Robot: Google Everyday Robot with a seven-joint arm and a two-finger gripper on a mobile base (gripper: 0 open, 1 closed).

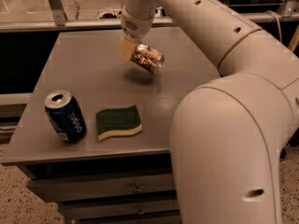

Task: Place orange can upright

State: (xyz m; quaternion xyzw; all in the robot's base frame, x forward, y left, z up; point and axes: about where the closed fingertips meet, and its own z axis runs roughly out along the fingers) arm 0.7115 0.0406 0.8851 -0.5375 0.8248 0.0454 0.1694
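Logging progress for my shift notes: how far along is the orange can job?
Done: the gripper is shut on the orange can, held clear of the table, shadow beneath. In hand: the can is tilted, nearly sideways. Left: turn it upright, set it down, release.

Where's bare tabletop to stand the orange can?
Gripper holds the orange can tilted above the back middle of the table. Bare: the patch under it, the back-left corner, and the strip between sponge and arm. Crowded: front-left, blue can beside the sponge.
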